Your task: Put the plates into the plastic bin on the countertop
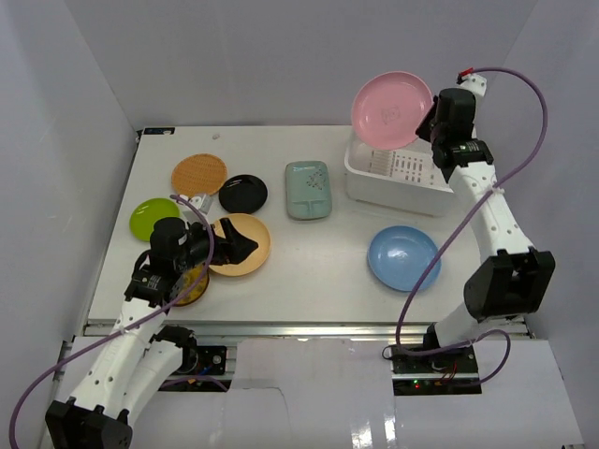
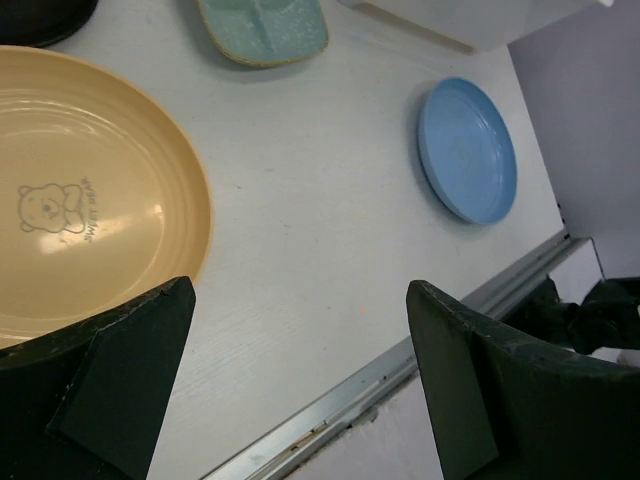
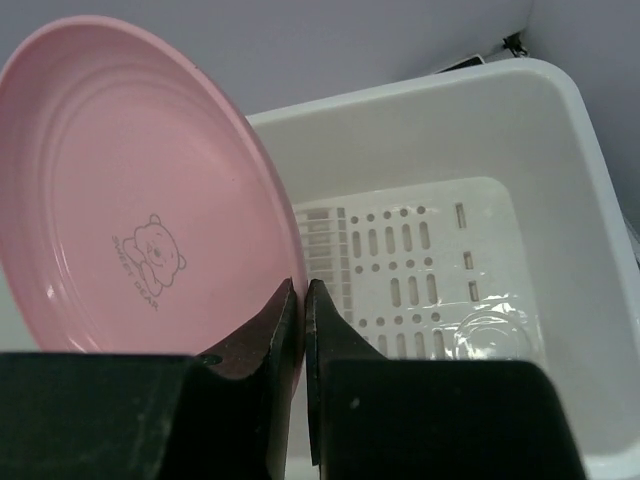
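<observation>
- Top view: right gripper (image 1: 428, 123) clamped on the rim of the pink plate (image 1: 391, 110). The plate was held on edge, tilted, above the far-left part of the bin (image 1: 393, 198).
- Bin sat on the countertop (image 1: 318, 267) at far right, nothing else seen in it from here.
- Blue plate (image 1: 403, 258) lay flat in front of the bin, apart from it.
- Teal plate (image 1: 308, 189) sat just left of the bin, not touching.
- Black plate (image 1: 243, 194) and orange plate (image 1: 198, 174) lay side by side at far left, rims touching or nearly so.
- Green plate (image 1: 153, 217) lay near the left edge.
- Left gripper (image 1: 236, 245) was over the tan plate (image 1: 253, 257); contact could not be told.
- A yellowish plate (image 1: 194, 286) was mostly hidden under the left arm.
- Left wrist view: left gripper (image 2: 300, 370) spread wide, nothing between its fingers (image 2: 110, 375).
- The left finger overlapped the tan plate (image 2: 90, 200) rim; a bear print (image 2: 50, 210) showed on the plate.
- Blue plate (image 2: 468, 150) lay to the right near the rail (image 2: 400, 368). Teal plate (image 2: 265, 30) and black plate (image 2: 40, 12) were cut by the top edge.
- Right wrist view: right gripper (image 3: 303, 320) jaws nearly together, pinching the pink plate (image 3: 140, 200) rim at its lower right edge.
- The plate stood on edge at the left, its face with a bear print toward the camera, overlapping the left wall of the bin (image 3: 570, 200).
- The bin floor showed rows of slots (image 3: 400, 290); no plate lay on it.
</observation>
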